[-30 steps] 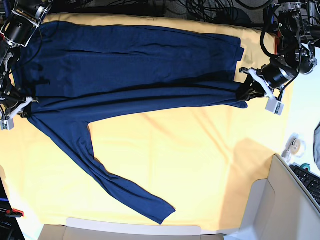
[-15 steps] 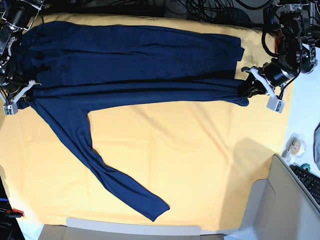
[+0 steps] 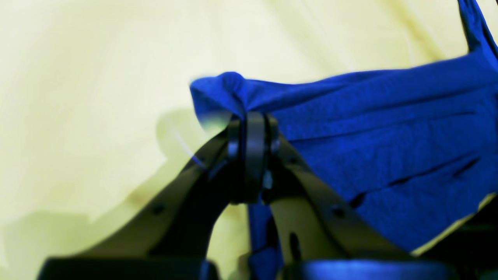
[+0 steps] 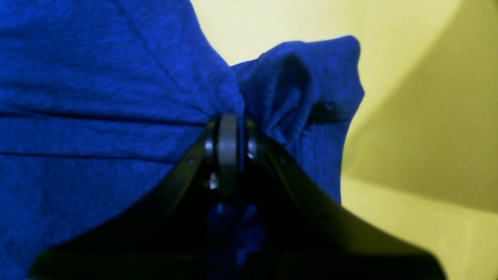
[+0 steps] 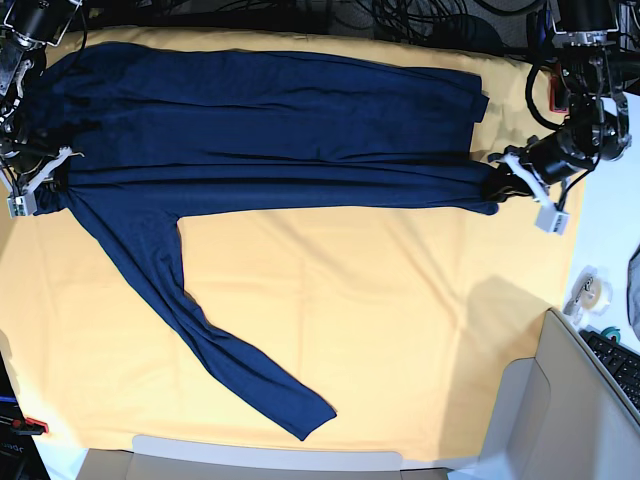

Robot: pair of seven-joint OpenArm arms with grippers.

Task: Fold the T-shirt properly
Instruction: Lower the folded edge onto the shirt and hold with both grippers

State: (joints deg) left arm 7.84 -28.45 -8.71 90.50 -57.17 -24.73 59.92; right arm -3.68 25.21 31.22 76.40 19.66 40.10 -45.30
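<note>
T-shirt [image 5: 270, 120]: lay spread across the far half of the yellow cloth [image 5: 380, 310], one sleeve trailing toward the near edge.
Left gripper [image 5: 497, 186]: closed, pinching the T-shirt's folded edge.
Right gripper [image 5: 57, 183]: closed, clamping bunched fabric at the T-shirt's opposite end.

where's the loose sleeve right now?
Base view: the sleeve runs diagonally from the T-shirt at left down to the bottom centre, lying flat on the yellow cloth, clear of both pincers.
</note>
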